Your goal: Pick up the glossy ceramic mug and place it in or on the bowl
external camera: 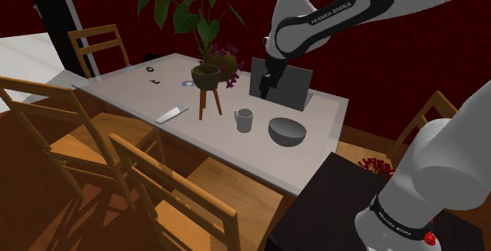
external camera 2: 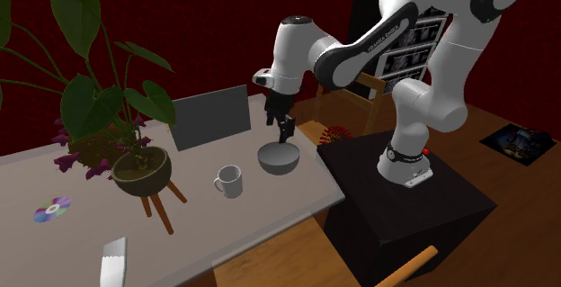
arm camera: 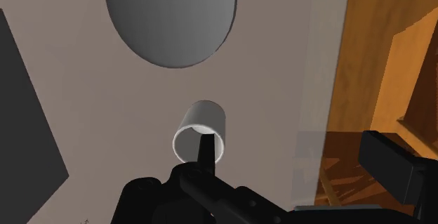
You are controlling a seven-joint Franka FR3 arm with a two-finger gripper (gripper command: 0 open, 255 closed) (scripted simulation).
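Quick rundown from the shoulder view: the table point(external camera: 118, 94) runs from the upper left to the middle right. The mug point(external camera: 244, 120) sits on it near the frame's centre, and the bowl point(external camera: 287, 131) is just right of it, not touching. The laptop point(external camera: 291, 88) stands behind both, with my gripper point(external camera: 266, 86) hanging in front of it above the tabletop. Left of the mug is the potted plant point(external camera: 206, 77) on its stand, with a disc point(external camera: 186, 85) further left. Chairs point(external camera: 94, 33) crowd the table's left side.

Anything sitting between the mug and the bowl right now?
Nothing: only bare tabletop separates the mug from the bowl, clearest in the wrist view.
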